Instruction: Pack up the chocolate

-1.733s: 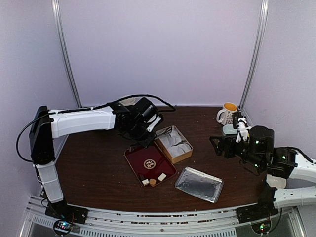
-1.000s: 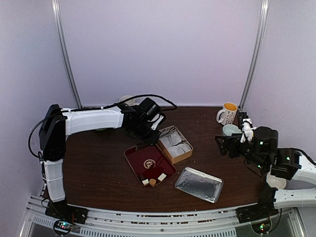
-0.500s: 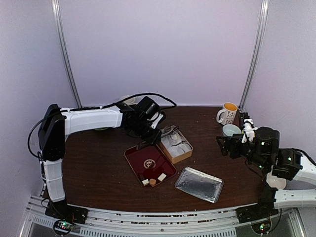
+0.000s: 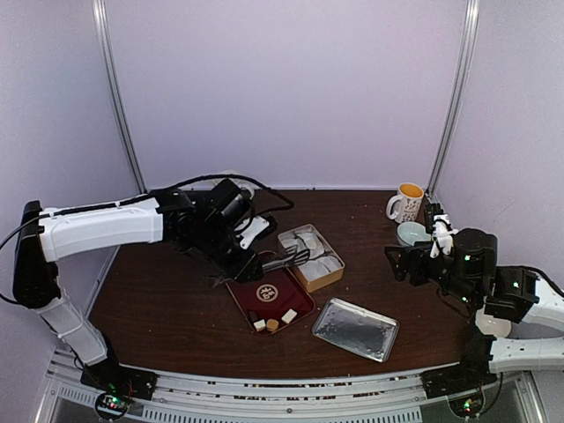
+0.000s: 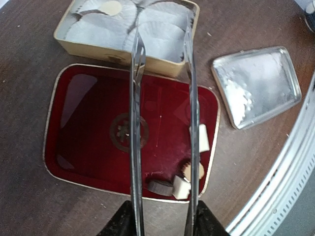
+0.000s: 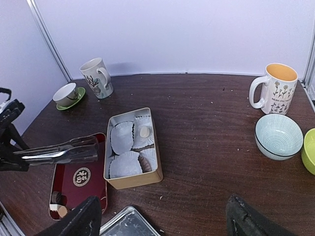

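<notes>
Chocolate (image 5: 197,138) beneath the left gripper (image 5: 162,42) (tongs apart, empty).

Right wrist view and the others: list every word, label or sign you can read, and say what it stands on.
"MOM" opens a line of print on the yellow-lined mug; the rest is too small to read.
Round emblem on the red tray: characters too blurred to read.
Tall patterned mug: plant drawings only, no text legible.
Tan tin and silver lid: no writing visible.
</notes>
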